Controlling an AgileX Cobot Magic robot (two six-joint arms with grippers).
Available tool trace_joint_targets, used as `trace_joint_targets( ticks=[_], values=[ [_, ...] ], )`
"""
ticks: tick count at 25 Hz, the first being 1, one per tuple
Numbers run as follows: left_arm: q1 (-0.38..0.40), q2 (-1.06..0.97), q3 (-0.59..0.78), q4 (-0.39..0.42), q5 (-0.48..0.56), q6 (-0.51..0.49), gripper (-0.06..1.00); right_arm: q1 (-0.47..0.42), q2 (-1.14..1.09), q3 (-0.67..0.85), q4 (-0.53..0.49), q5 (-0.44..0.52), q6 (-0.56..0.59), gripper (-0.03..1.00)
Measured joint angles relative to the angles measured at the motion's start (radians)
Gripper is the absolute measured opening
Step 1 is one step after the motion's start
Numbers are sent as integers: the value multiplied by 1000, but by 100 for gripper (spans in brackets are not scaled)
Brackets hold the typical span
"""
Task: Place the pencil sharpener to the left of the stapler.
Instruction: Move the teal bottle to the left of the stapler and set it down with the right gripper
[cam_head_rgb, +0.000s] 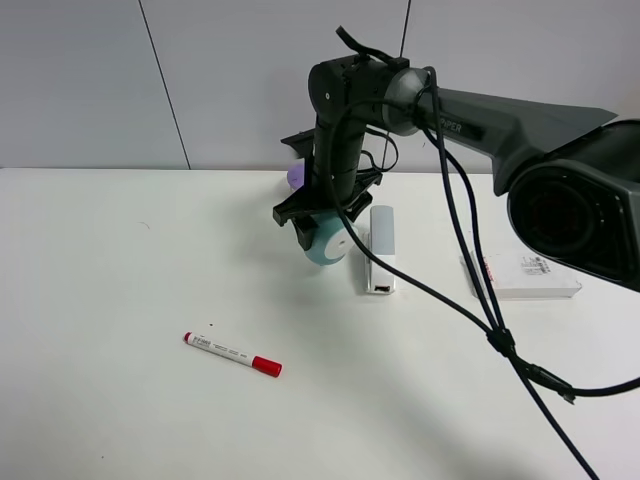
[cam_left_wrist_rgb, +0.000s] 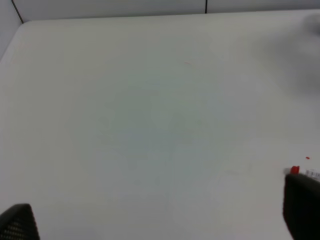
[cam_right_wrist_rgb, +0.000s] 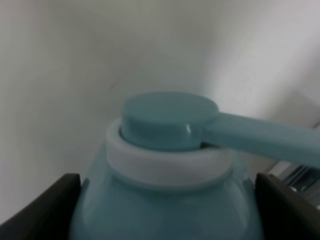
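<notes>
Both right gripper (cam_head_rgb: 316, 226) jaws are pinching the pencil sharpener (cam_head_rgb: 330, 242) across its flanks, stapler (cam_head_rgb: 381, 250) at three o'clock. Probably light, slick plastic.

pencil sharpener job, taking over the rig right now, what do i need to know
Right gripper: jaws shut on the pencil sharpener, which is close to the left of the stapler.
Left gripper: open, empty.
Done: sharpener grasped and on the target side.
Left: cannot tell if it rests on the table; set it down, open the jaws, retract.
</notes>
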Motion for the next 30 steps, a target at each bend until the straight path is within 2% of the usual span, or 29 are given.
trace_joint_targets(
  ticks=[30],
  values=[
    [0, 0, 0, 0, 0, 0, 99, -22, 58, -3, 26, 0, -16, 66]
  ],
)
